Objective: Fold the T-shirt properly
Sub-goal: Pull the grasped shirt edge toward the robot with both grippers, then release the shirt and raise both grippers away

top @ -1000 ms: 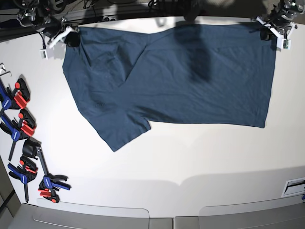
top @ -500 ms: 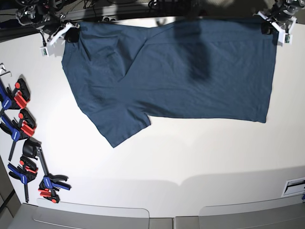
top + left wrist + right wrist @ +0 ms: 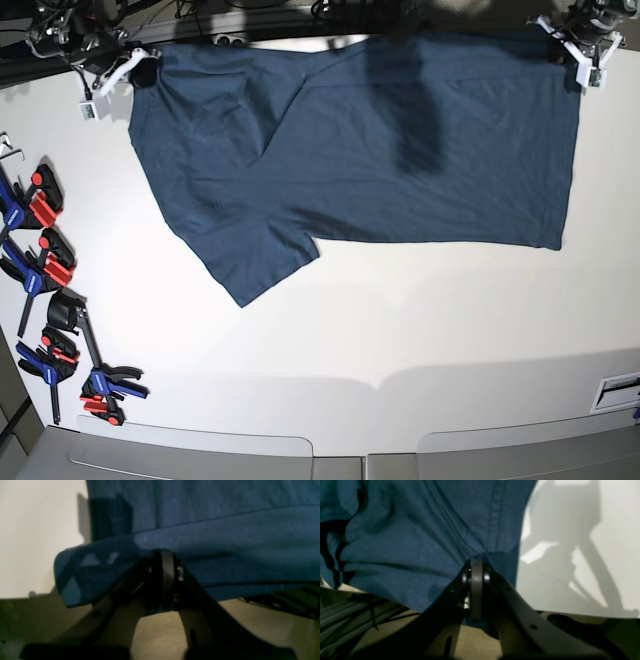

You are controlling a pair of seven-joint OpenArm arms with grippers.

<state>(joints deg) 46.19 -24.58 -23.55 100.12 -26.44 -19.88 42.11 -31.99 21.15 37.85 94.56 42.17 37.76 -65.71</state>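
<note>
The base camera looks straight down from high up over the whole white table (image 3: pixel 400 330), while each wrist camera peers along its own gripper, very close, at a far corner of the T-shirt (image 3: pixel 380 150) that the overhead view also takes in.

- T-shirt (image 3: pixel 380 140) lies spread across the far half of the tabletop (image 3: pixel 400 320).
- One sleeve (image 3: pixel 255 255) points toward the near left.
- Clamps (image 3: pixel 50 290) line the tabletop's left edge.

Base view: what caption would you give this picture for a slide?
Two grippers, left and right, pinch the top corners of a T-shirt lying on a white table.
</note>
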